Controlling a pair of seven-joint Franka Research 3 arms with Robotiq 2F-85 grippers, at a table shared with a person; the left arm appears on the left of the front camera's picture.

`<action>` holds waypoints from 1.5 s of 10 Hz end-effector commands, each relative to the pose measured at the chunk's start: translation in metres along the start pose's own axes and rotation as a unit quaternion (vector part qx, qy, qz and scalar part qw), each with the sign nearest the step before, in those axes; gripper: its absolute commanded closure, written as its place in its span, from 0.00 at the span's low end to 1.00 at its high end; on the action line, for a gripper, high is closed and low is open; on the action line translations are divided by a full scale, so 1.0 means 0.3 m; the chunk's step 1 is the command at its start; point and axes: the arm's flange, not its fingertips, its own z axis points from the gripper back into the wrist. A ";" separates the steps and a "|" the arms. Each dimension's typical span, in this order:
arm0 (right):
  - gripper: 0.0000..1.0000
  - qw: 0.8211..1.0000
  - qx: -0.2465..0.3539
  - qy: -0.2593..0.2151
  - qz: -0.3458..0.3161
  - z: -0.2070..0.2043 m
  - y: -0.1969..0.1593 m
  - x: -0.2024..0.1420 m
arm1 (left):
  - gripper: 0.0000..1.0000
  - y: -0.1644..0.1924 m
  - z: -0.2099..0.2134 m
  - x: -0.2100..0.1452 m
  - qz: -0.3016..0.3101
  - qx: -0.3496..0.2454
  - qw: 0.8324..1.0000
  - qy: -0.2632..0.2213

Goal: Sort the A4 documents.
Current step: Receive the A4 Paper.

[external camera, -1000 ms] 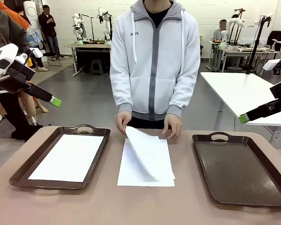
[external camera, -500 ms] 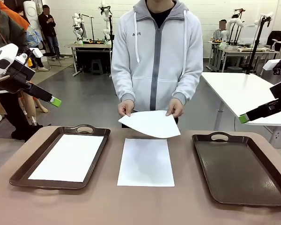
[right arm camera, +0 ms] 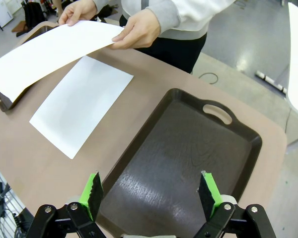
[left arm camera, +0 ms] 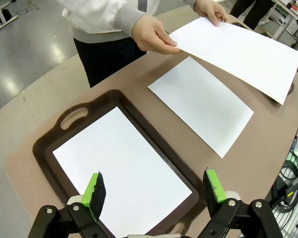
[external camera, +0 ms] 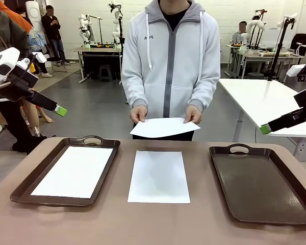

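Lifted sheet (external camera: 164, 127) is up in the person's hands (external camera: 138, 114), above the tabletop's (external camera: 117, 224) far edge. Middle sheet (external camera: 158, 176) lies flat at the centre. Third sheet (external camera: 74, 171) sits inside the left tray (external camera: 92, 140) by the left edge. Left end effector (left arm camera: 154, 188) is spread wide, gripping nothing, above that tray. Right end effector (right arm camera: 151, 191) is just as wide, gripping nothing, over the right tray (external camera: 239, 146).

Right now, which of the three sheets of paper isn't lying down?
The A4 sheet in the person's hands, held in the air. The other two lie flat: one in the left tray, one on the bare tabletop.
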 end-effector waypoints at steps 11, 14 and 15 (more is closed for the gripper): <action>0.00 1.000 0.003 0.000 0.000 -0.004 -0.001 -0.001 | 0.00 -0.002 -0.001 -0.008 -0.007 0.009 1.000 0.000; 0.00 1.000 0.003 0.000 0.000 -0.004 -0.001 -0.001 | 0.00 -0.002 -0.001 -0.008 -0.007 0.009 1.000 0.000; 0.00 1.000 0.003 0.000 0.000 -0.004 -0.001 -0.001 | 0.00 -0.002 -0.001 -0.008 -0.007 0.009 1.000 0.000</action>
